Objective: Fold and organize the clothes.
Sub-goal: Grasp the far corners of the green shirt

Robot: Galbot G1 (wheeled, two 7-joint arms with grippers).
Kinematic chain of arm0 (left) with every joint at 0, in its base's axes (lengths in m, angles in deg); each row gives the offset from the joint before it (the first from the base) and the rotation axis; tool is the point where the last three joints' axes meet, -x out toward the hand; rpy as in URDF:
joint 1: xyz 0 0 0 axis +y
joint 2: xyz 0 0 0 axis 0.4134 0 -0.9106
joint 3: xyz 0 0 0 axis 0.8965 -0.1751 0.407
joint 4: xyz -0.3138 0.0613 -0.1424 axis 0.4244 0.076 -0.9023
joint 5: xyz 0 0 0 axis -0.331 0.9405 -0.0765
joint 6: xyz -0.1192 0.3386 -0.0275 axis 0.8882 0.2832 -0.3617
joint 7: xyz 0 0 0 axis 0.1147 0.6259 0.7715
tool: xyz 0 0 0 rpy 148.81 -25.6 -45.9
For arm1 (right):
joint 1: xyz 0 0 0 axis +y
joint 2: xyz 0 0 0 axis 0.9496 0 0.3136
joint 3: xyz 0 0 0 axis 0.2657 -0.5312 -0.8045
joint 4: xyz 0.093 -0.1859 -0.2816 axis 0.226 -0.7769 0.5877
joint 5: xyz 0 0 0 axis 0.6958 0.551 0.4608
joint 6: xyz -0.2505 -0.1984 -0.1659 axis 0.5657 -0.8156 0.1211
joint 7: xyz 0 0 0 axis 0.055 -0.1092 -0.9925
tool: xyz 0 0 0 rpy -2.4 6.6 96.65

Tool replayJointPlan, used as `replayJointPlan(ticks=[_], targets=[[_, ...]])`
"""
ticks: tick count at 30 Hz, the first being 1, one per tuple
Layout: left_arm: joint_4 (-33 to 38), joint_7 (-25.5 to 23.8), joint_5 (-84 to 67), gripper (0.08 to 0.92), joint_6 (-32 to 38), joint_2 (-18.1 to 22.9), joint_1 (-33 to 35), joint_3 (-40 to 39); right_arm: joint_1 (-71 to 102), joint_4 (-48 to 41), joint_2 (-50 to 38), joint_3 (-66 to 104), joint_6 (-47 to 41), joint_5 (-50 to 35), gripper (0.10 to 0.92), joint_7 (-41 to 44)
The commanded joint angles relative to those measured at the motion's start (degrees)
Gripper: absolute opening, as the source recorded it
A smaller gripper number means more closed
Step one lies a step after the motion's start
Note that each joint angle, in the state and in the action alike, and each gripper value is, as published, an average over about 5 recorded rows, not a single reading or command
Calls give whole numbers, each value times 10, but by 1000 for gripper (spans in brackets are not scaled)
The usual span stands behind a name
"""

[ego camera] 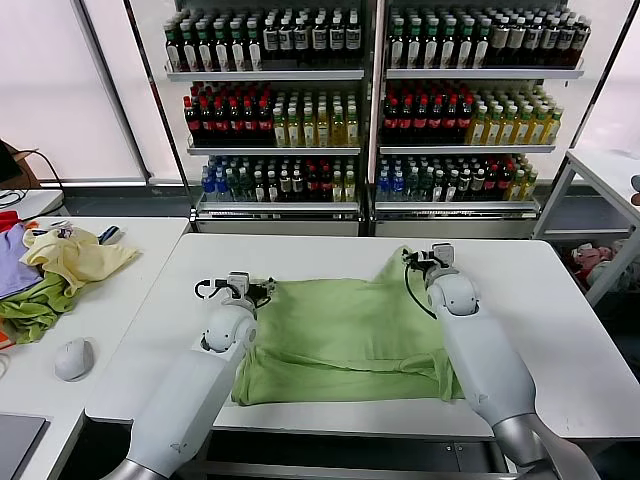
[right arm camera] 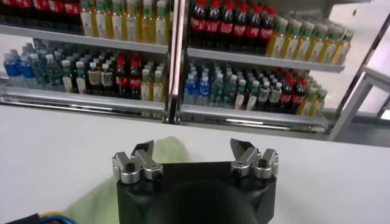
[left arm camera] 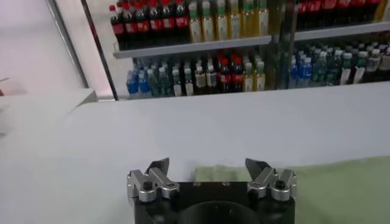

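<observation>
a light green shirt [ego camera: 345, 335] lies spread flat on the white worktop [ego camera: 560, 300], mid-worktop & reaching close to the near edge, one sleeve or corner pointing up toward the far edge on the right. no print or buttons show on the side facing up. the left hand [ego camera: 238, 284] sits at the shirt's far left corner, fingers [left arm camera: 159, 167] spread wide & gripping nothing; in the left wrist view the green cloth edge shows just past the fingertips, w/ bare worktop beyond. the right hand [ego camera: 432, 256] is at the raised far right corner of the shirt, likewise released, fingers [right arm camera: 242, 147] apart w/ nothing between them; right wrist view shows a green tip of cloth just below the fingers. a second worktop [ego camera: 140, 235] to the robot's left carries a pale yellow garment [ego camera: 75, 257], darker green cloth [ego camera: 35, 310] & purple cloth [ego camera: 12, 265] in a heap, plus a grey mouse [ego camera: 73, 358] nearer its front edge. shelves of bottled drinks [ego camera: 375, 100] stand behind the far edge.
</observation>
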Motion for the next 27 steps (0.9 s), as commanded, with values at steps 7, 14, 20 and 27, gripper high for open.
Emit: replayJointPlan(ticks=[7,14,20,27], targets=[[1,-4,-14,801,-8,-4,20,-9,-32,-99,33,4,-1,-11,823,8],[15,-4,-16,614,-7,-7,35,-6,-26,-101,37,7,-1,-24,785,15],[30,-6,-22,440,-7,-11,52,-2,-13,-86,30,4,5,-24,622,13],[39,-10,-38,249,-3,-19,64,3,0,-65,19,2,12,-23,448,15]])
